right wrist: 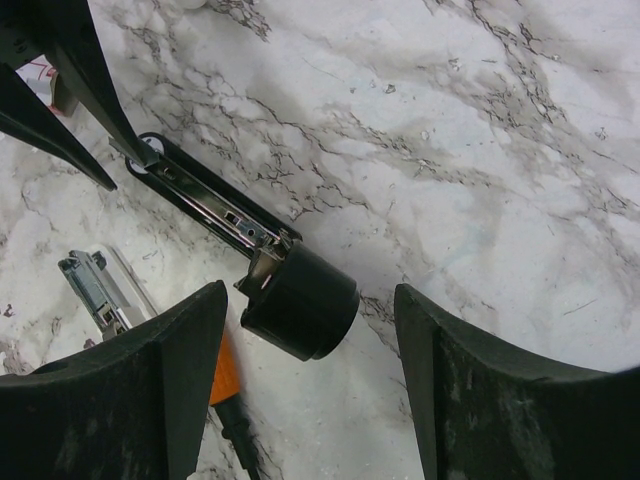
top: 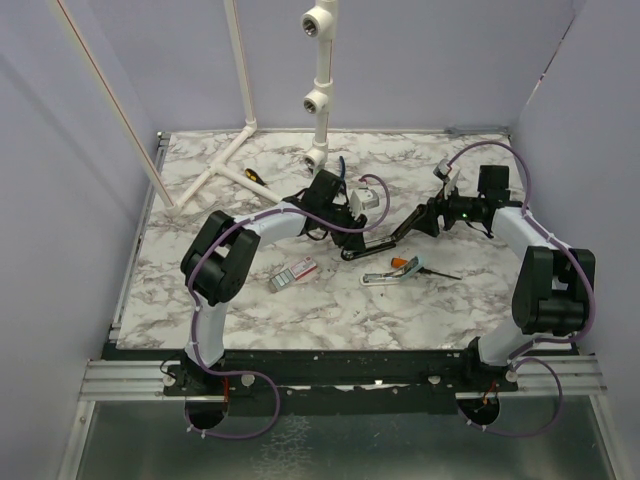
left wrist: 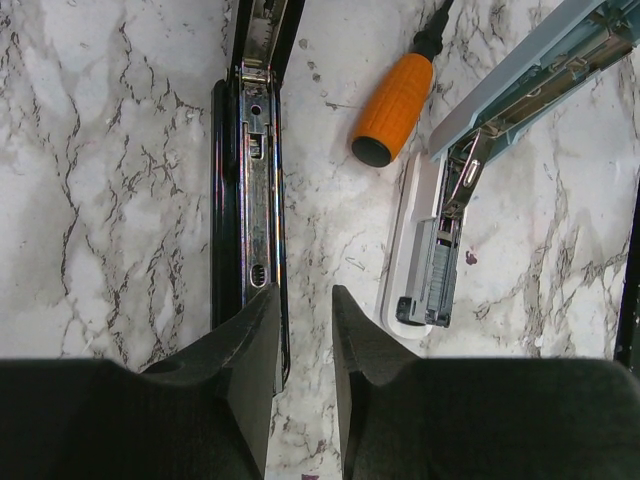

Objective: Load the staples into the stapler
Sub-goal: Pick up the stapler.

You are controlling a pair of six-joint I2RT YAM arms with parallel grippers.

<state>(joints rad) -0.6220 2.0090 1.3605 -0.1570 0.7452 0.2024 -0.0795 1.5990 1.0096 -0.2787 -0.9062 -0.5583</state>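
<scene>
No writing can be read: the staples box [top: 293,273] shows only red marks, too small to make out. It lies flat on the table [top: 470,300], to the left of the black stapler [top: 375,243] and apart from it. The stapler lies opened, with its metal channel facing up. The left hand [left wrist: 305,300] points down over the stapler's left end with its fingers only a little apart. One finger covers that end, but I cannot tell if it touches. The right hand [right wrist: 310,292] stands wide open around the stapler's raised top arm and does not touch it. A pale teal stapler [left wrist: 520,90] and an orange-handled screwdriver [left wrist: 395,110] lie just beside the stapler, on its near side.
</scene>
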